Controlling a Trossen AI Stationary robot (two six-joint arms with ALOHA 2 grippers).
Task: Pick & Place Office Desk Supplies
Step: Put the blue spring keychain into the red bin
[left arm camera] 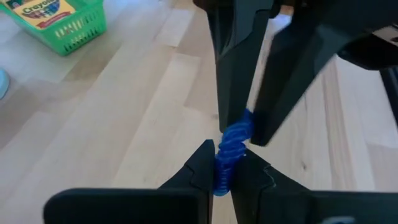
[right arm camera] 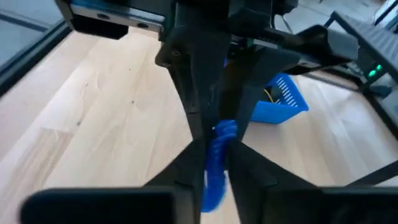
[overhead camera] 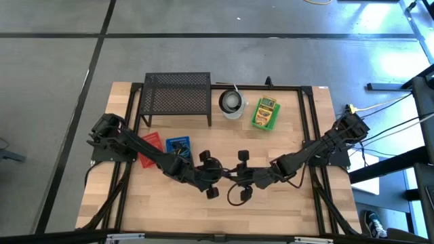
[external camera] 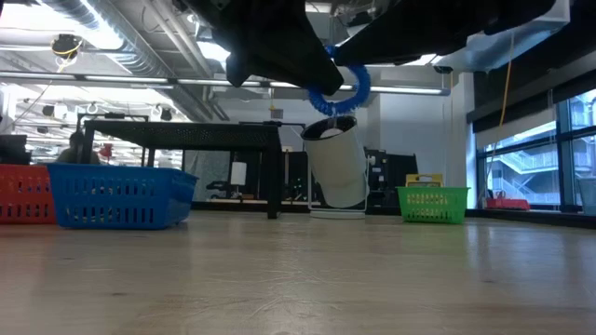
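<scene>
A blue rubber band [external camera: 340,90], twisted into a thick ring, hangs high above the middle of the wooden table. Both grippers meet at it tip to tip. My left gripper [left arm camera: 222,171] comes from the table's left and is shut on one side of the band. My right gripper [right arm camera: 214,158] comes from the table's right and is shut on the other side. From above, the two hands [overhead camera: 227,177] cover the band. A green basket [overhead camera: 265,113] at the far right holds a yellow-green crayon box. My left gripper pinches the near stretch of the twisted blue band [left arm camera: 221,177] between its two fingers, slanting down from the table's left. The band is lifted clear of the table. My right gripper pinches the opposite stretch of the band [right arm camera: 217,140] between its two fingers, slanting down from the table's right. The band hangs in an open round loop between the two sets of fingers.
A black mesh rack [overhead camera: 178,95] stands at the far left, with a round white cup [overhead camera: 232,103] beside it. A blue basket [overhead camera: 178,145] and a red basket [overhead camera: 150,146] sit on the left, close to my left arm. Bare wood lies along the near edge.
</scene>
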